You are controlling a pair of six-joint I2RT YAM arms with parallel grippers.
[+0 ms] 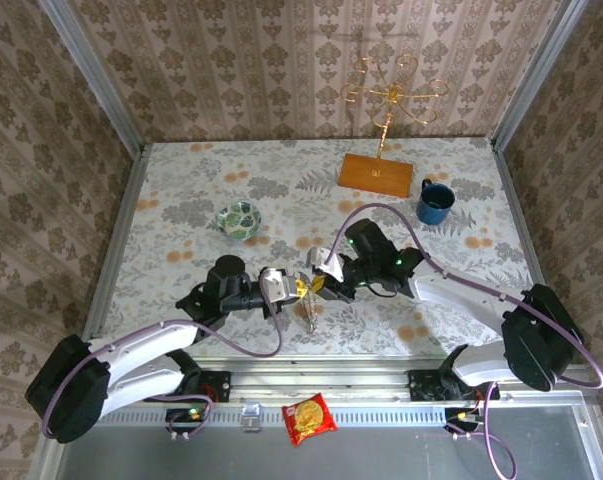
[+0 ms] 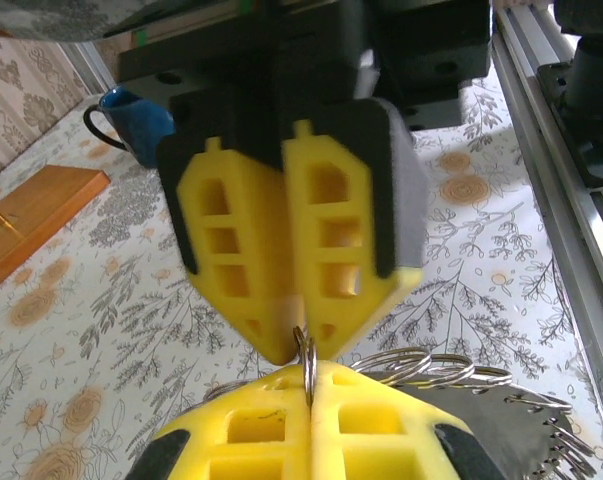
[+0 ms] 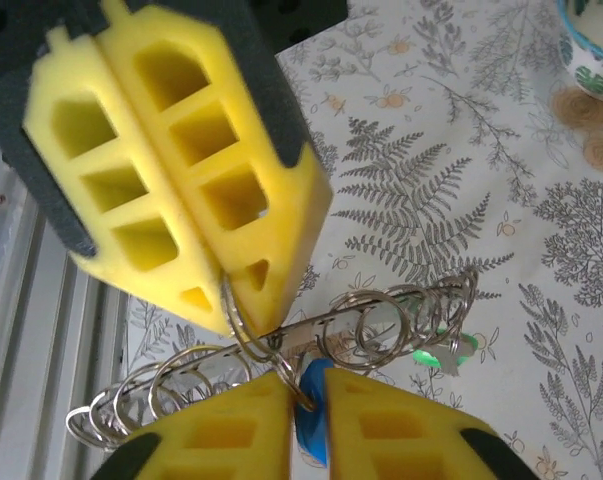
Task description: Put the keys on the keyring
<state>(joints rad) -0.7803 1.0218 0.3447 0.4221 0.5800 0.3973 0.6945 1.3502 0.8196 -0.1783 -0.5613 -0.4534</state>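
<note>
We hold keyring (image 3: 381, 320) in clamped left jaws; right jaws are opening around blue key (image 3: 311, 425); green key (image 3: 443, 350) looks threaded, blue pending.

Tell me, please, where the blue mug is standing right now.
In the top view the blue mug stands far back on the right, just right of the orange base of the gold stand.

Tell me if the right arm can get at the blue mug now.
Probably yes: the mug stands beyond the right hand with bare table between, but that hand is opening around the blue key at the key ring.
</note>
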